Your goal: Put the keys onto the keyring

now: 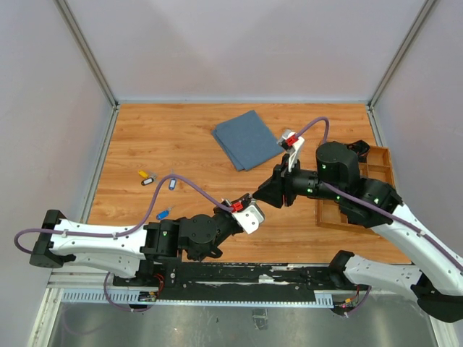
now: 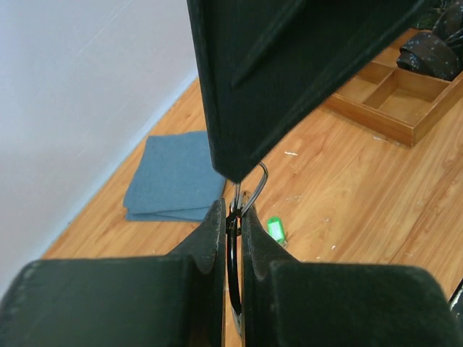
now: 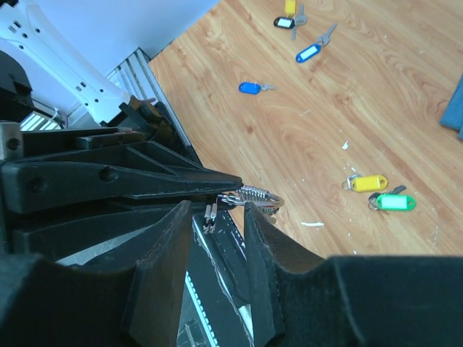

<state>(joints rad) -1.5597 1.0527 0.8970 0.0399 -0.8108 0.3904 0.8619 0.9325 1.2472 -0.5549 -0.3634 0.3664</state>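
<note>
Top external: wood tabletop (image 1: 181, 137) w/ keys (image 1: 147, 178), blue cloth (image 1: 246, 139); pale walls (image 1: 239, 43), prob. tray (image 1: 381, 155).

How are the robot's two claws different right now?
The left claw is shut tight on the keyring, while the right claw has its fingers standing apart. The left claw reaches in from the left, the right claw from the right, so they point at each other. Both are black, two-fingered, and meet at the keyring.
</note>
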